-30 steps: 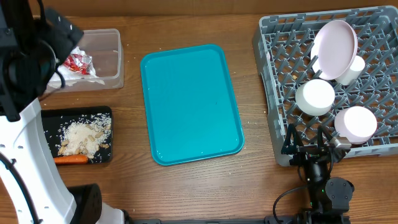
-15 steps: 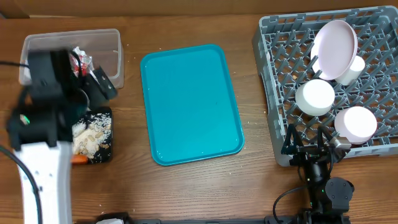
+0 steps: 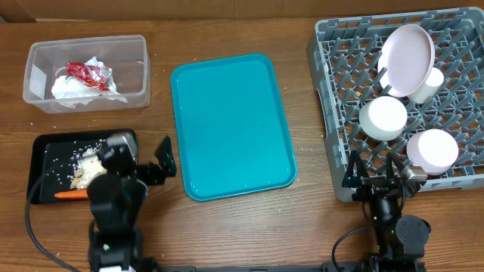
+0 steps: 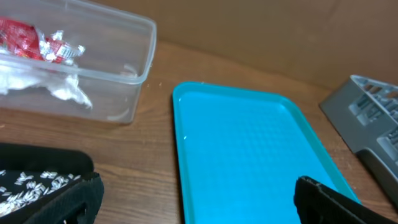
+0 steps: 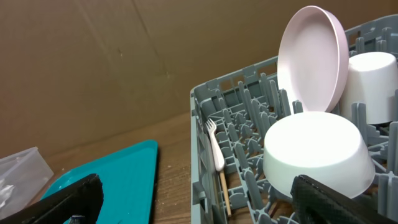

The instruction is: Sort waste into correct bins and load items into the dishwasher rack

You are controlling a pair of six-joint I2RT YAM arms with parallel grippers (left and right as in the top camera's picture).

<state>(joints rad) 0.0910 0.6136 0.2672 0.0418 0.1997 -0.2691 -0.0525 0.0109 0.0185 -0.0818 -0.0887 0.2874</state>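
My left gripper (image 3: 140,162) is open and empty, above the table's front left between the black tray and the teal tray (image 3: 231,125). In the left wrist view its fingers (image 4: 199,202) frame the teal tray's (image 4: 249,143) near left edge. The clear bin (image 3: 132,72) holds a red wrapper (image 3: 87,74) and crumpled tissue. The black tray (image 3: 45,151) holds rice and a carrot (image 3: 79,194). My right gripper (image 3: 373,175) is open and empty at the grey dishwasher rack's (image 3: 340,91) front edge. The rack holds a pink plate (image 3: 407,59), a white cup (image 3: 432,85), a white bowl (image 3: 383,117) and a pink bowl (image 3: 432,149).
In the right wrist view a white fork (image 5: 214,149) with a wooden handle lies in the rack's (image 5: 202,118) left row, next to the white bowl (image 5: 317,149). Cardboard walls stand behind the table. The clear bin (image 4: 134,74) shows at the far left in the left wrist view.
My left arm has come down from over the clear bin to the table's front, beside the black tray. The right arm has not moved.
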